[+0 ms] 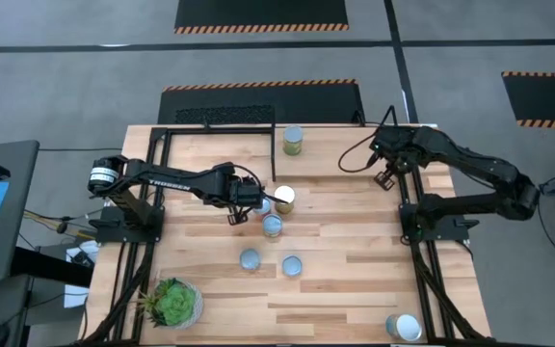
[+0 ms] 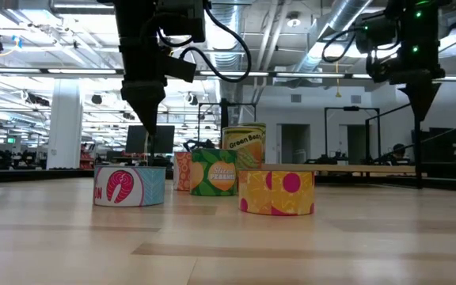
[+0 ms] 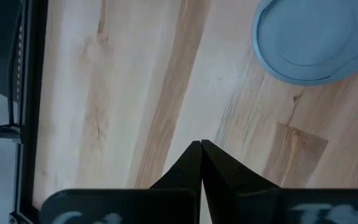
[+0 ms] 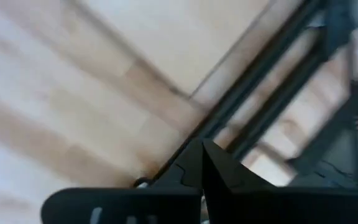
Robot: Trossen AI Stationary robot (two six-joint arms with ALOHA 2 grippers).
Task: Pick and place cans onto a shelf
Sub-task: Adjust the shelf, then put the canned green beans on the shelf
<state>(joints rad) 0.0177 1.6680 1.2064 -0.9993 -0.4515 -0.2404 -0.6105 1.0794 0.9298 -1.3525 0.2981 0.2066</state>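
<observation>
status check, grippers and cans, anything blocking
Left gripper shut, empty, low over the table beside the central cans. Right gripper shut, empty, near the table's right edge. Shelf holds one can. Nothing blocking.

Five cans point(image 1: 271, 226) cluster mid-bench point(image 1: 355, 251); one can point(image 1: 293, 141) stands on the shelf point(image 1: 222, 135) at the back; another can point(image 1: 405, 328) sits front right; a plant point(image 1: 172, 303) front left.

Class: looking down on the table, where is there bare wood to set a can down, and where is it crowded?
Bare: between the can cluster and the right gripper; also between the plant and the corner can. Crowded: mid-table by the left gripper.
</observation>
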